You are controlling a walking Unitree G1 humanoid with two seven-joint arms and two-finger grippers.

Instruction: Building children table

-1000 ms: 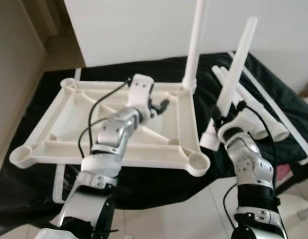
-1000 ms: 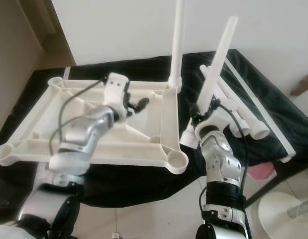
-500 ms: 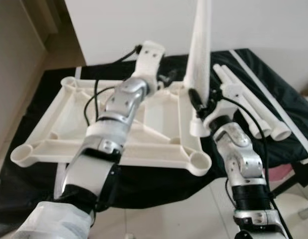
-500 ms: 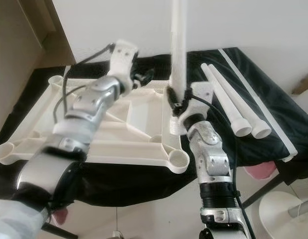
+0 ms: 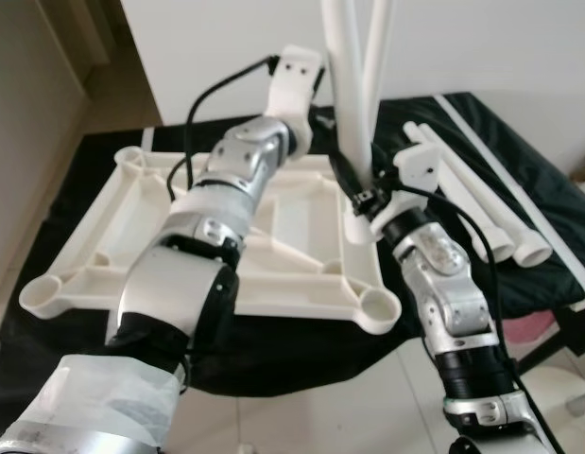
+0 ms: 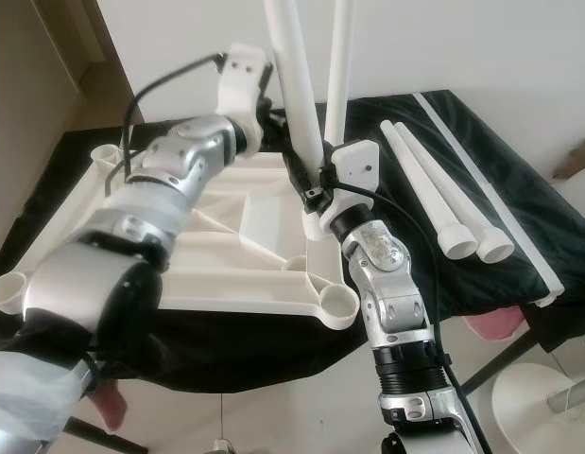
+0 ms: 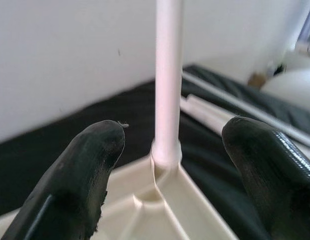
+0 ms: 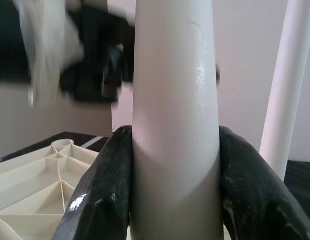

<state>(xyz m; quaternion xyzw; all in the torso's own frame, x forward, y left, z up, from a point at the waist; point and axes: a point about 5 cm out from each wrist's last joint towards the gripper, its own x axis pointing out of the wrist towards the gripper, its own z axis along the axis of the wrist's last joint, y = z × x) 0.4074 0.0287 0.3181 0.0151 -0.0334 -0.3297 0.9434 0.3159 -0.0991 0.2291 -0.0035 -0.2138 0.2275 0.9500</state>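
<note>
Tabletop (image 5: 131,246) lies upside down on black cloth (image 5: 519,180), one leg (image 7: 167,80) standing in its corner. Right gripper (image 8: 172,190) clamps a second leg (image 5: 347,85); left gripper (image 7: 170,165) spreads wide, empty.

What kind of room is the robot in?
Probably a room in a home, used for putting furniture together: a white tabletop lies upside down on a black cloth, beside loose table legs, below a plain wall.

Two loose legs (image 5: 481,213) right of upturned tabletop (image 5: 112,241).
</note>
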